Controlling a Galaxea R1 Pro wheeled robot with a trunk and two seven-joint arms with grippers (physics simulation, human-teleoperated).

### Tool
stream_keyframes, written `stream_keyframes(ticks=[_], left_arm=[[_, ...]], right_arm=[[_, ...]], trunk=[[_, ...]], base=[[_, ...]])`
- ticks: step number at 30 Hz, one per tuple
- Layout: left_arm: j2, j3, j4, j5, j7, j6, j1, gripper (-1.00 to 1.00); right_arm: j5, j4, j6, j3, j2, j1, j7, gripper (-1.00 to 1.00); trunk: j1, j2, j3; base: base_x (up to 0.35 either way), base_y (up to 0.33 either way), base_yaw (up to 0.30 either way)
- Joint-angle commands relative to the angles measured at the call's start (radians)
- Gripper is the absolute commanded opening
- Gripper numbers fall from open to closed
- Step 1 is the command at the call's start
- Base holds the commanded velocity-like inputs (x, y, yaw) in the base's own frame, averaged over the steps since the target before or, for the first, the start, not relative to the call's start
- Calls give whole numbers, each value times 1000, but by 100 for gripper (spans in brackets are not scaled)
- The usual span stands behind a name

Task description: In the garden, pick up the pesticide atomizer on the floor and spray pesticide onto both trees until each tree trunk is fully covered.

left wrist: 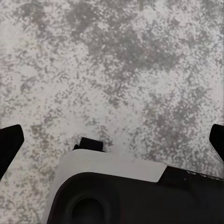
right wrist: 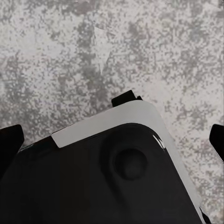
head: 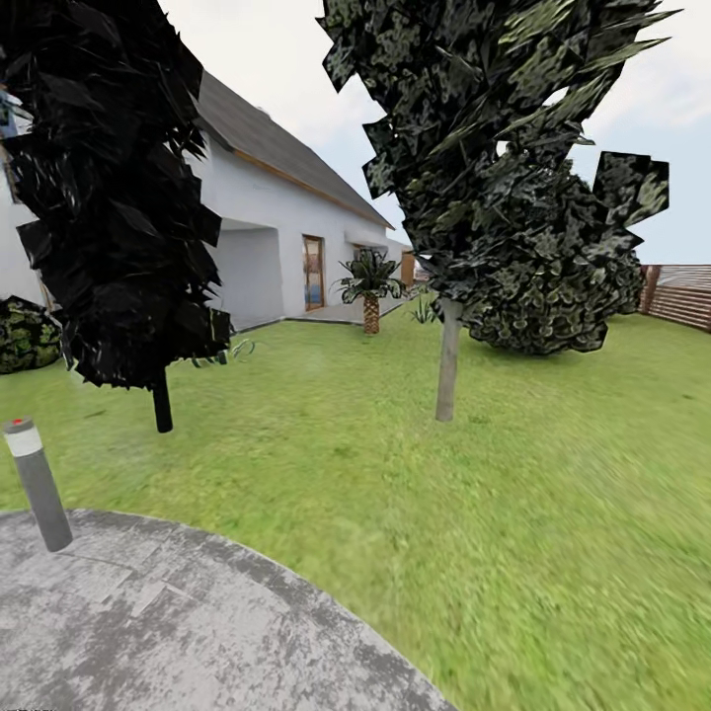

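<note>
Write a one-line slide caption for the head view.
Garden lawn seen from a grey paved patch: short lamp post, two dark-leaved trees, one pale trunk, white house behind.

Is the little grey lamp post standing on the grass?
No, the short grey lamp post stands on the grey paved patch, near its edge beside the lawn.

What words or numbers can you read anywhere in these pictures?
None can be read.
The house, the lamp post and the fence carry no lettering.
Small white marks on the robot's body in the right wrist view are too small to read.
</note>
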Motion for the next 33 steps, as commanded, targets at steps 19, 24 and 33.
stream_keyframes(ticks=[19,24,33], left_arm=[[0,4,2,8,-9,-2,-1,100],[0,4,2,8,-9,-2,-1,100],[0,4,2,8,-9,-2,-1,100]], right_arm=[[2,1,-3,-7,1,0,1,100],[2,2,-3,-7,1,0,1,100],[2,2,-3,-7,1,0,-1,100]], trunk=[[1,-1,-1],[1,-1,-1],[1,-1,-1]], base=[[332,0,284],[333,0,284],[332,0,284]])
